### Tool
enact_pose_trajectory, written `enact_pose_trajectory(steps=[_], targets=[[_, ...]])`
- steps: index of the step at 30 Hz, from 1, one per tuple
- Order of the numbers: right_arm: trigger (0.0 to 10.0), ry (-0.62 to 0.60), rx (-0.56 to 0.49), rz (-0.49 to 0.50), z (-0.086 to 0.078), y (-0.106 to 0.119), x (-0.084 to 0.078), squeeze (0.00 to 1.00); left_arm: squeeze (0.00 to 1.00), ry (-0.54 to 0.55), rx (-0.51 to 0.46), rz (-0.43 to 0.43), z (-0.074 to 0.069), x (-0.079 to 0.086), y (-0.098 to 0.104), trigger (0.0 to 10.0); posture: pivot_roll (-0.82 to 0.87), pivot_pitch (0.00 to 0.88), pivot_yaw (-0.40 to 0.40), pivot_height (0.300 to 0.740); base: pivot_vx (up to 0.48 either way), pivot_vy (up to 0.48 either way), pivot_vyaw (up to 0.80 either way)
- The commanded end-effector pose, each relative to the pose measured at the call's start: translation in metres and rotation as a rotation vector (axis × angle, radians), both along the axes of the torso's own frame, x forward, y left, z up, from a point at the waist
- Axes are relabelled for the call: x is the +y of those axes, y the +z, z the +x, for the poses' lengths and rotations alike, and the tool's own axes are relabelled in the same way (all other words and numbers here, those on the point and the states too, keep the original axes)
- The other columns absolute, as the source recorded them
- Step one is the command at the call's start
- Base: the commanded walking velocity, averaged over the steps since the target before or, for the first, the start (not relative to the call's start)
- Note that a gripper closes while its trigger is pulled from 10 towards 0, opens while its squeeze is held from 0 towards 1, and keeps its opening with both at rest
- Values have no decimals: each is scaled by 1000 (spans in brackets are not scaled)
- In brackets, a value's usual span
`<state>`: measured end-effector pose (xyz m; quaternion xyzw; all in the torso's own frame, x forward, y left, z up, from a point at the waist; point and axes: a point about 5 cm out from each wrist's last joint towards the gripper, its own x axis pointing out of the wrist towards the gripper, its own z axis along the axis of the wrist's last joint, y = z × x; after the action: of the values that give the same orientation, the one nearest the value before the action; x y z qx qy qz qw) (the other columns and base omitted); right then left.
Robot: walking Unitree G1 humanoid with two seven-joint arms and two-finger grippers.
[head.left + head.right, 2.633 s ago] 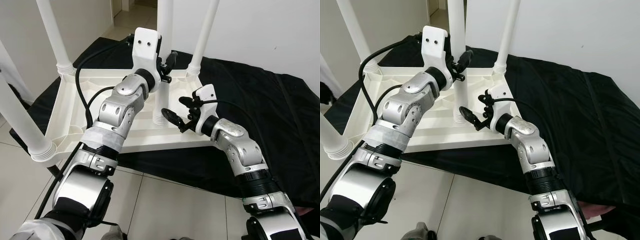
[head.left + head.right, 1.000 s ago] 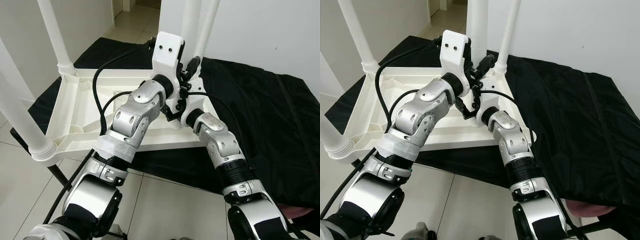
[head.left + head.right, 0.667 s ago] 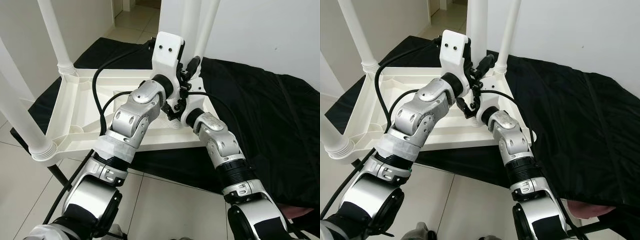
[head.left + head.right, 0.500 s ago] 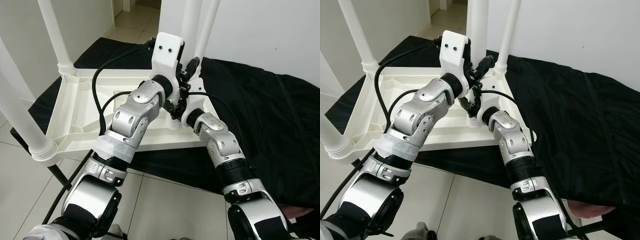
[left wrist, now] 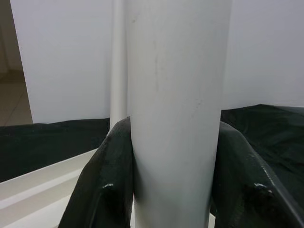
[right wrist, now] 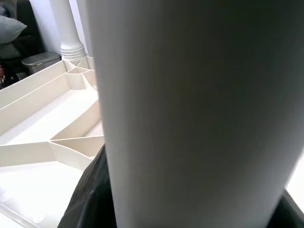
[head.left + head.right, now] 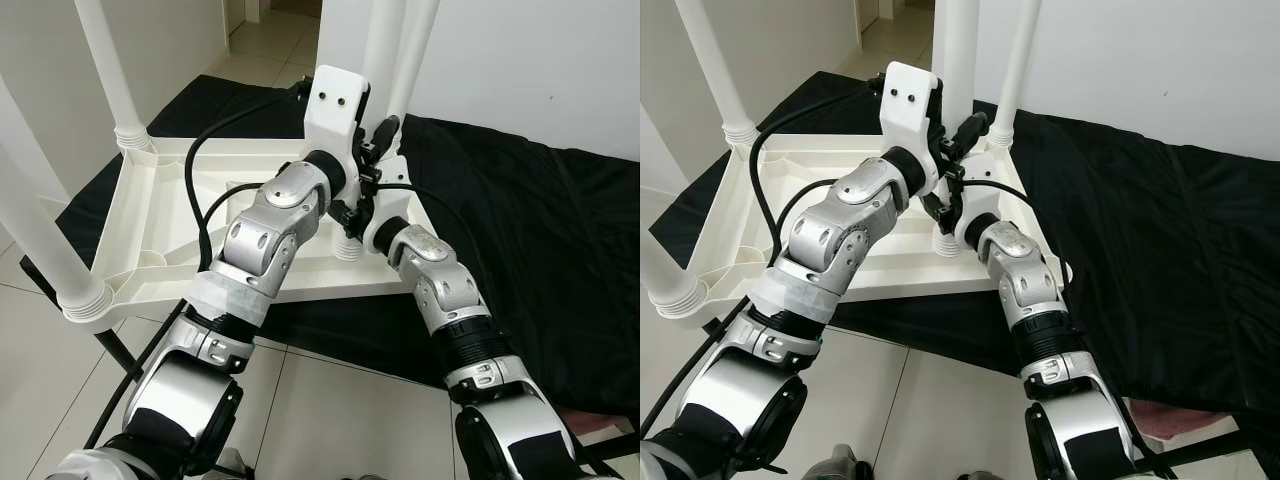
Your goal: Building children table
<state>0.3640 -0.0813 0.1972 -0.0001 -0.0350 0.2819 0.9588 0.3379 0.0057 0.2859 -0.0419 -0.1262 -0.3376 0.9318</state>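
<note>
The jaws of the left gripper (image 5: pixel 173 190) are clamped on the white table leg (image 5: pixel 175 95), one black finger (image 5: pixel 107 180) on each side of it. The right gripper (image 7: pixel 347 215) holds the same leg lower, near its foot; its jaws are pressed around it too. The leg is held upright, inward from the near right corner of the upside-down white table top (image 7: pixel 150 215). Three other legs (image 7: pixel 105 60) are already standing in their corners. The table top lies on a black cloth (image 7: pixel 530 230).
</note>
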Motion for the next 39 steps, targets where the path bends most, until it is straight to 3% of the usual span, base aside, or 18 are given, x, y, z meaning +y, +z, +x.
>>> enact_pose_trajectory(steps=[1, 2, 11, 12, 20, 30, 35, 39], targets=[[9725, -13, -5, 12, 3, 4, 1, 0, 843, -162, -35, 13, -14, -16, 4, 10000, 62, 0, -66, 740, 0, 0, 0], [10000, -36, -7, 28, 4, 5, -1, 0, 1000, -180, -32, 4, -16, -17, 4, 10000, 64, 0, -70, 740, 0, 0, 0], [10000, -90, -5, 87, 7, 7, -8, 0, 1000, -192, -37, 17, -18, -16, 3, 10000, 67, 0, -73, 740, 0, 0, 0], [10000, -110, -7, 108, 7, 7, -11, 0, 0, -182, -41, 30, -18, -15, 2, 10000, 67, 0, -73, 740, 0, 0, 0], [10000, -204, 7, 232, 12, 11, -24, 0, 0, -116, 40, -9, -12, -2, 1, 10000, 68, 0, -79, 740, 0, 0, 0], [10000, -300, -15, 259, 14, 13, -40, 0, 0, -24, 155, -62, -5, 14, -6, 10000, 63, 0, -85, 740, 0, 0, 0], [10000, -342, -13, 249, 11, 10, -46, 0, 0, 127, 186, -93, 6, 35, -12, 10000, 47, 0, -86, 740, 0, 0, 0], [10000, -354, -25, 236, 9, 7, -48, 0, 0, 169, 192, -104, 9, 43, -15, 10000, 39, 0, -83, 740, 0, 0, 0]])
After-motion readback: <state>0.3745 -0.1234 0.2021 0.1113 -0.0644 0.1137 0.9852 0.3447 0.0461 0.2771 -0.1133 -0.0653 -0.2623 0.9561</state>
